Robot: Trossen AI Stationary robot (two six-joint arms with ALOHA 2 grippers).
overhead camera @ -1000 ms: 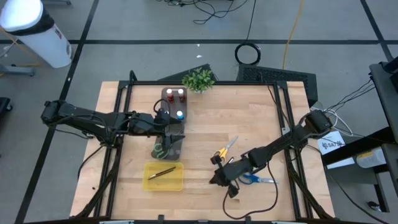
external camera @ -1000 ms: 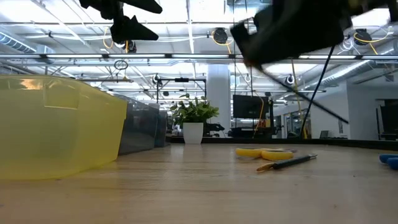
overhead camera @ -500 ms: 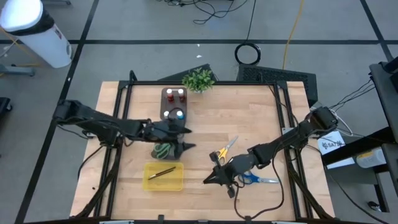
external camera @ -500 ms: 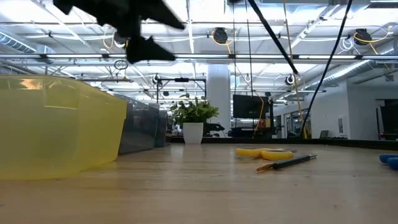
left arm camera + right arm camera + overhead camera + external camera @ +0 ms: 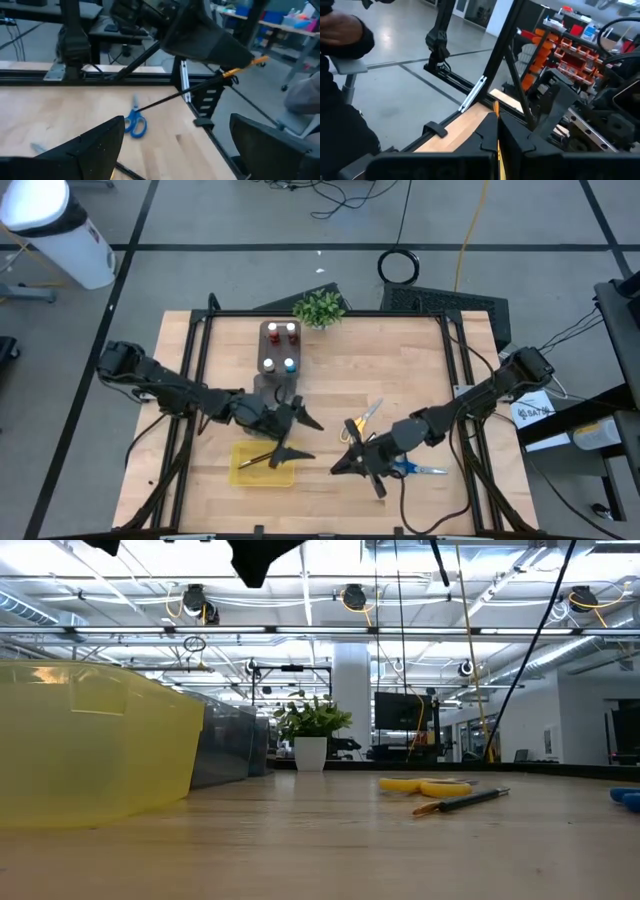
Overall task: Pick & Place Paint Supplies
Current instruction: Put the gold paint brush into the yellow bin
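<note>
My right gripper [image 5: 338, 469] hangs above the table's near middle, shut on a thin dark brush [image 5: 180, 92]. My left gripper [image 5: 298, 438] is open with nothing between its fingers, above the right end of the yellow tray [image 5: 248, 472]. Another brush [image 5: 262, 458] lies in that tray. Red and blue paint bottles with white caps stand in the dark organiser tray [image 5: 268, 346]. Yellow scissors [image 5: 364, 417] and blue scissors [image 5: 412, 468] lie flat on the wood. A further brush [image 5: 465, 801] lies beside the yellow scissors. My right gripper pinches the brush between its two fingers at the orange end [image 5: 496, 111]. The orange tip [image 5: 260, 61] sticks out just past the fingertips. The dark handle [image 5: 160, 101] slants back and down below the gripper, lifted clear of the table.
A small potted plant [image 5: 320, 308] stands at the far edge. A black frame rail [image 5: 462, 390] runs along each side of the table. Bare wood lies between the organiser and the right rail. A person's dark sleeve [image 5: 342, 30] shows beyond the table.
My left gripper has gone from the organiser toward the table's near edge and right, coming over the yellow tray and tipping up toward level. My right gripper has risen with the brush and tipped up to level, leaving the low view.
</note>
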